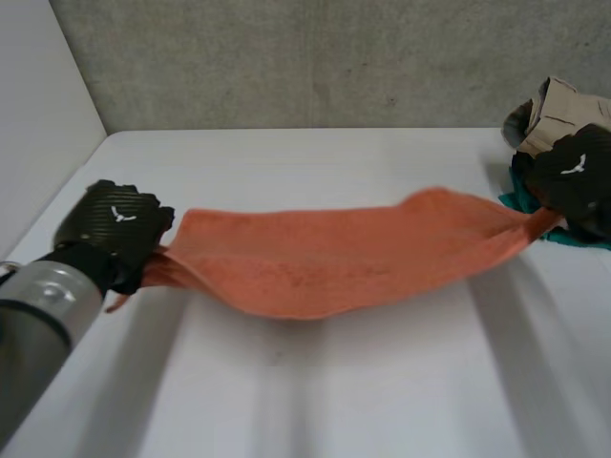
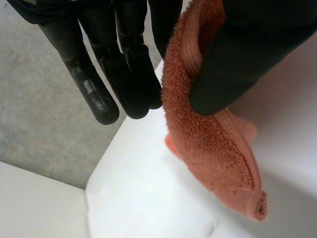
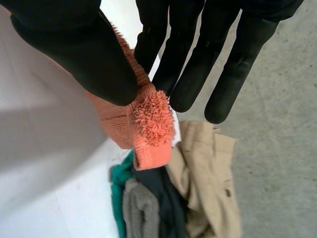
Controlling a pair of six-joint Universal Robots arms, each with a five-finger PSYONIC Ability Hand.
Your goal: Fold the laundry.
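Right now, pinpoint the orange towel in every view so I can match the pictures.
Head view: orange towel stretched mid-picture between left hand and right hand.
Left wrist view: towel pinched by the left hand, hanging past its fingertips.
Right wrist view: towel corner pinched by the right hand, with the clothes pile beyond.
Shared landmark: the white table.

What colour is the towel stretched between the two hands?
The towel is plain orange, no pattern; best seen in the head view.

White table [image 1: 315, 401], pile of clothes [image 1: 552, 113] lying at its far right corner (beige garment [image 3: 208, 168], teal cloth [image 3: 119, 186], grey cloth [image 3: 141, 210], dark cloth [image 3: 166, 198]), orange towel [image 1: 325, 262] sagging over the middle, contact with the table unclear.
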